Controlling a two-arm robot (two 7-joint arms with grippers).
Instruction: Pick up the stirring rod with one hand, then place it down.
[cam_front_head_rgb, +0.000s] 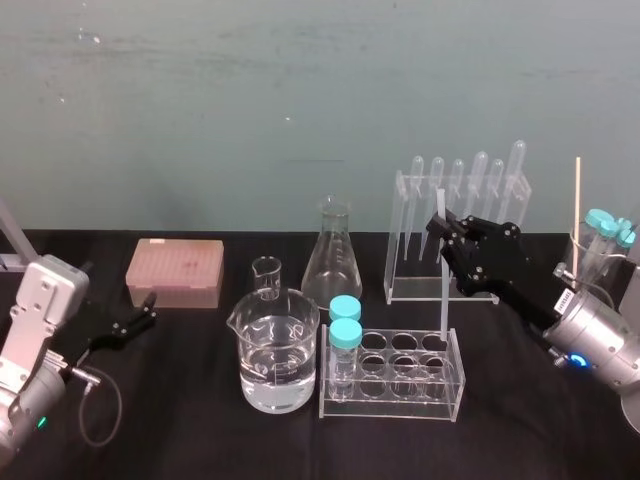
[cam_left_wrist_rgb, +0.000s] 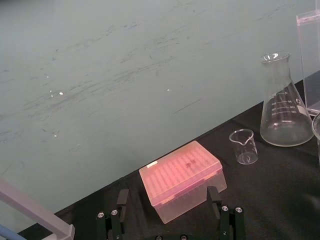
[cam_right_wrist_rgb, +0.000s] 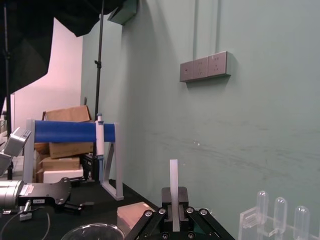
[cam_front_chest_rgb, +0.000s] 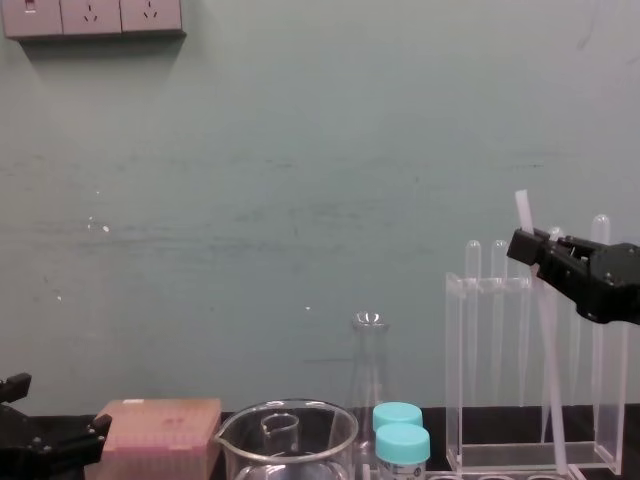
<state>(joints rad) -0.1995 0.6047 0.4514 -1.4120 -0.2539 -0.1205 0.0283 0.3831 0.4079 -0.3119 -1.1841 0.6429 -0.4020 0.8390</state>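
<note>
Holds the stirring rod (cam_front_head_rgb: 443, 300) in the right pincer (cam_front_head_rgb: 447, 232), jaws closed on it near the upper end, with a short stub showing above the fingers. Carries the rod nearly upright, slightly tilted in the chest view, in front of the tall clear rack (cam_front_head_rgb: 455, 215) and over the back row of the low tube rack (cam_front_head_rgb: 395, 385); cannot tell whether the lower end touches that rack. Rests the left pincer (cam_front_head_rgb: 148, 312) low at the left over the black tabletop (cam_front_head_rgb: 180, 420), fingers spread wide around nothing, facing the pink tip box (cam_front_head_rgb: 174, 272). Lists also: large beaker (cam_front_head_rgb: 277, 350) part-filled with clear liquid, small beaker (cam_front_head_rgb: 266, 275), conical flask (cam_front_head_rgb: 332, 250), two teal-capped tubes (cam_front_head_rgb: 345, 322) in the low tube rack.
</note>
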